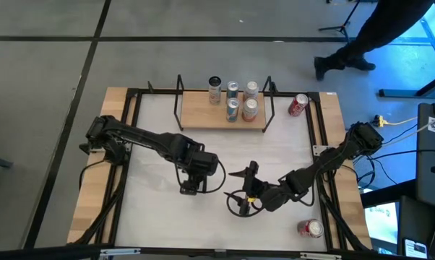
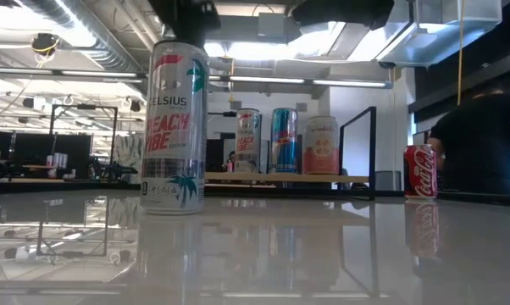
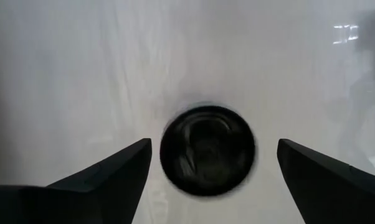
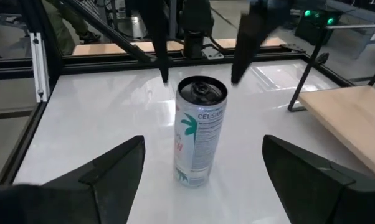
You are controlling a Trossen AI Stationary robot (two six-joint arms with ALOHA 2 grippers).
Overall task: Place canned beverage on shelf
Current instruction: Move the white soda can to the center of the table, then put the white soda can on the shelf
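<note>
Here we see a tall white Celsius can (image 2: 174, 127) standing upright on the white table (image 1: 160, 217), in its middle part, well apart from the shelf (image 1: 203, 115). The left gripper (image 1: 190, 184) hangs right above this can, and in the left wrist view its two dark fingers (image 3: 106, 177) are spread wide, one on each side of the can's dark top, not touching it. In the low view the gripper is only a dark shape over the can top.

The right gripper (image 4: 200, 180) is over the middle part of the table, just beside the can and pointed at it. Its fingers (image 4: 109, 171) are also spread apart and they hold nothing; in the right wrist view the can stands between them but farther off.

The shelf lies along the far edge of the table, a light-wood board with thin black rod uprights at both ends. On it we count five cans (image 1: 233, 101) standing upright, grouped toward its right half. A red cola can (image 1: 298, 105) stands on the table just beside the right end of the shelf, near the far right corner. Another red can (image 1: 311, 228) lies on its side near the front right corner.

Beyond the far edge, a person in dark clothes (image 2: 479, 140) is in the room.
</note>
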